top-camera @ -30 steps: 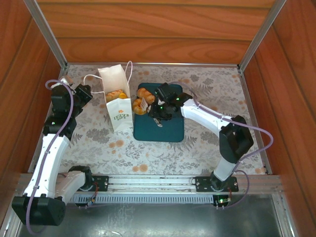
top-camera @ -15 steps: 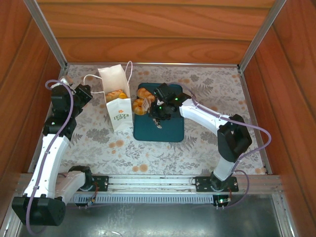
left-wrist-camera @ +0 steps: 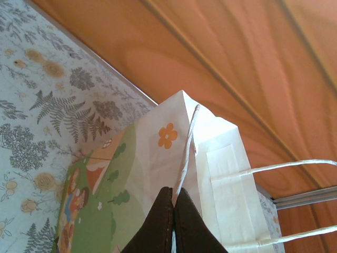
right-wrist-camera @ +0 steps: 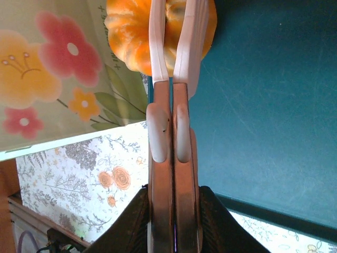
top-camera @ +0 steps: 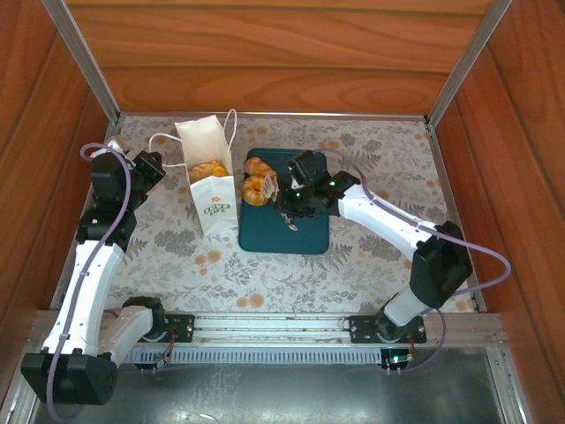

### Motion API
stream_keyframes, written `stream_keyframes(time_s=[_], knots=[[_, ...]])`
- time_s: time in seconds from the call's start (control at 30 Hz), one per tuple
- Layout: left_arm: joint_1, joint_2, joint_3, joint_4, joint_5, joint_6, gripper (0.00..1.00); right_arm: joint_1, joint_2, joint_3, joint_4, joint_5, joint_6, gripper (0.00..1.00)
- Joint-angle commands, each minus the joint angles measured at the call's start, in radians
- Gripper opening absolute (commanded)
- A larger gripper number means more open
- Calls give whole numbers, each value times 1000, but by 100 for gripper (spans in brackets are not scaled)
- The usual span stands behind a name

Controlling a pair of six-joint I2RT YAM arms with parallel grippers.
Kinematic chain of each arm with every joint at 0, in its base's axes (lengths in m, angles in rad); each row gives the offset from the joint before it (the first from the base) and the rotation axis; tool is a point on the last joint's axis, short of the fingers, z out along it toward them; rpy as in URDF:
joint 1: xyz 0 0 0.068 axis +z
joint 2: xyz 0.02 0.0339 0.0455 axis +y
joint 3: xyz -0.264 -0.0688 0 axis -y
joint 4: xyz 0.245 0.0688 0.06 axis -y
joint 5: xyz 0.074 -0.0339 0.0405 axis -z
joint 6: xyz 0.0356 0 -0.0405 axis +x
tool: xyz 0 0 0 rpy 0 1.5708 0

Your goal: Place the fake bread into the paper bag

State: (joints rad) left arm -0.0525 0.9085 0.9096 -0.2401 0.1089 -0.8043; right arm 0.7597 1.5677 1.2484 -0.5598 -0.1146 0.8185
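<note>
Bread on my screen: a glossy orange ridged toy bun (right-wrist-camera: 126,31) sits at the tips of the right claw (right-wrist-camera: 171,21), whose fingers (right-wrist-camera: 158,47) are partly open around a pale utensil. From above, that bun (top-camera: 254,188) lies just left of the right claw (top-camera: 272,185), over the left edge of a dark teal rectangular tray (top-camera: 296,231). A golden-brown toy croissant (top-camera: 257,165) rests on the tray just beyond the claw.

Left of the bun, almost touching, stands a small white paper gift bag (top-camera: 212,199), mouth open, with two more golden toy pastries (top-camera: 207,170) inside. I see its flowered face (right-wrist-camera: 52,68) beside the right claw.

The left claw (left-wrist-camera: 173,197) is closed on the bag's white cord handle (left-wrist-camera: 188,142), the bag directly ahead of it on the floral-patterned tabletop (top-camera: 380,150).
</note>
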Motion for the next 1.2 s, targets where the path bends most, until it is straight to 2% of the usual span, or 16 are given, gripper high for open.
stream_keyframes(time_s=[0.0,0.27,0.43,0.7,0.97,1.17], knots=[[7,-13,20,-9,-2,11,0,5,-65,-27,22,3,22,18],[7,-17,21,-13,-5,12,0,-2,-223,-69,-13,55,39,18],[7,-17,20,-13,-4,11,0,-8,-303,-18,-52,101,26,18],[7,-17,24,-14,-3,10,0,-11,-355,121,-101,158,-21,18],[7,-10,30,-14,-3,9,0,-11,-394,213,-58,181,-91,19],[7,-10,29,-14,-2,9,0,-7,-361,333,-34,101,-166,20]])
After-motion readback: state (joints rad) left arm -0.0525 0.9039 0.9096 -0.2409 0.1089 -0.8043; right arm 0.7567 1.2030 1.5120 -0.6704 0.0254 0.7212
